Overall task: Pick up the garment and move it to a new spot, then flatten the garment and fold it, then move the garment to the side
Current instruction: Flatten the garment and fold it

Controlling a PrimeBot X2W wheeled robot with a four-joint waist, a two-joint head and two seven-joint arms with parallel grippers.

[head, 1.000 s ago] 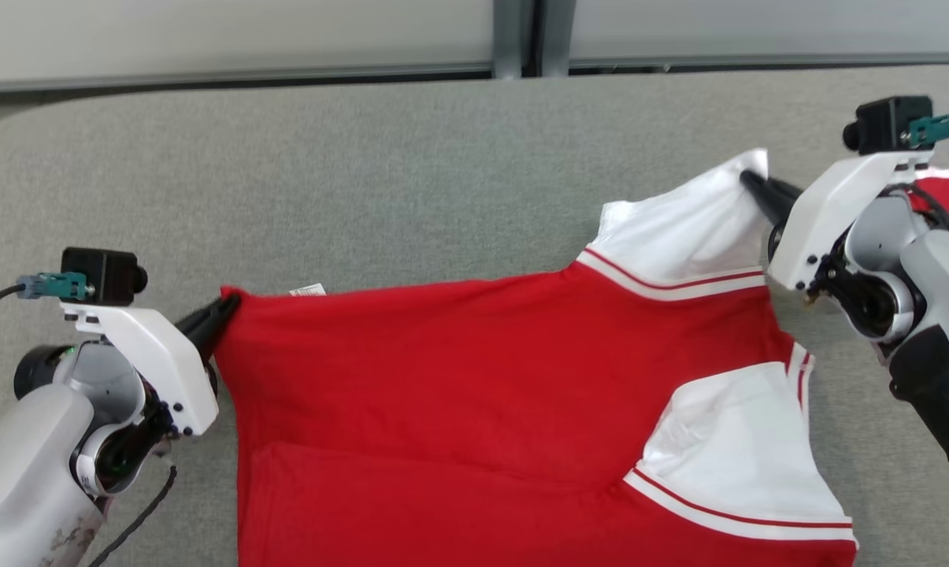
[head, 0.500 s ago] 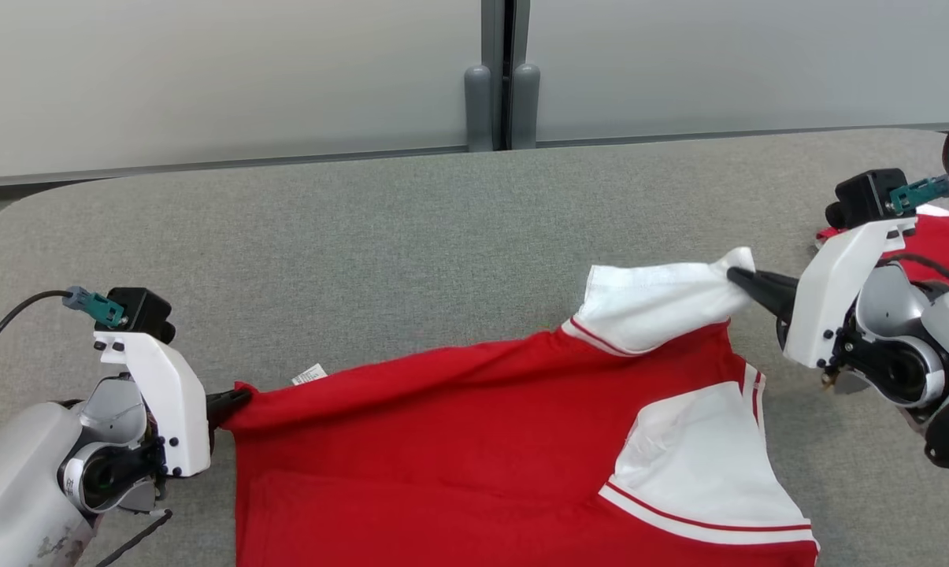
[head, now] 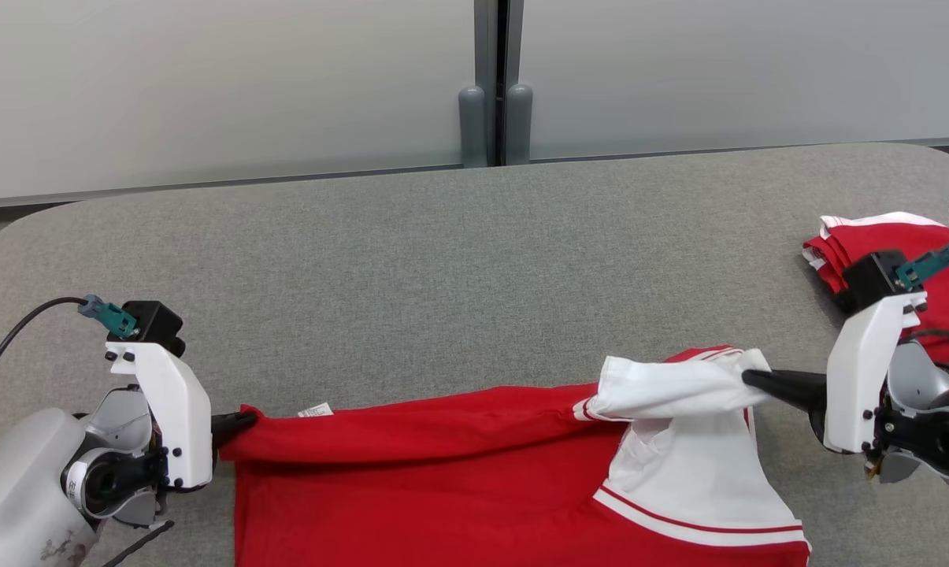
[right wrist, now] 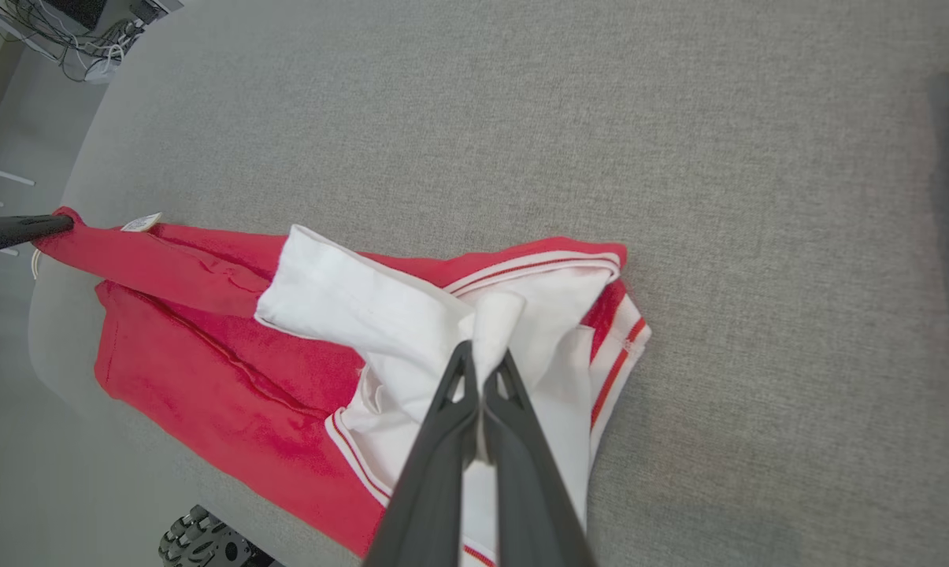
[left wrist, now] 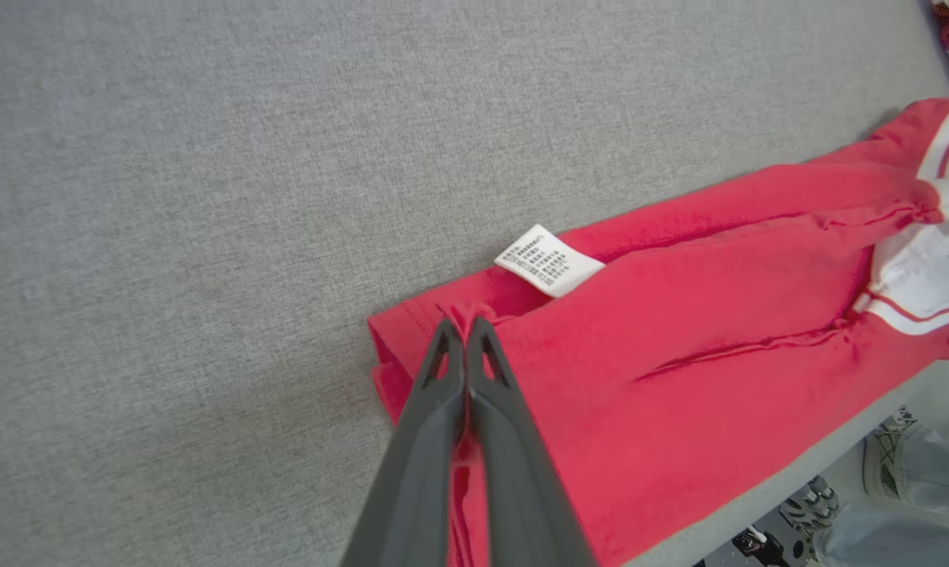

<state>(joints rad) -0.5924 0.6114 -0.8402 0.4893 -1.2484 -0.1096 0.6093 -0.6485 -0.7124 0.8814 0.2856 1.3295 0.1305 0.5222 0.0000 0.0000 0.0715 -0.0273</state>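
Note:
The garment (head: pixel 442 472) is a red shirt with white sleeves, lying at the near edge of the grey table (head: pixel 442 276). My left gripper (head: pixel 242 419) is shut on the red hem corner beside a white label (head: pixel 315 409); its tips (left wrist: pixel 465 335) pinch the red cloth (left wrist: pixel 679 331). My right gripper (head: pixel 754 378) is shut on a white sleeve, held up over the other sleeve. In the right wrist view the closed tips (right wrist: pixel 482 362) pinch the white cloth, and the garment (right wrist: pixel 206 346) stretches toward the left gripper's fingers (right wrist: pixel 17 230).
A second red and white garment (head: pixel 899 244) lies folded at the table's right end, behind my right wrist. Grey wall panels stand beyond the far edge. A person's shoe (left wrist: pixel 884 457) shows below the near edge, and a wheel (right wrist: pixel 206 539) sits on the floor.
The head camera has tilted up. My right gripper has drawn the white sleeve toward the near edge, over the other sleeve. The left gripper keeps its hold on the red corner.

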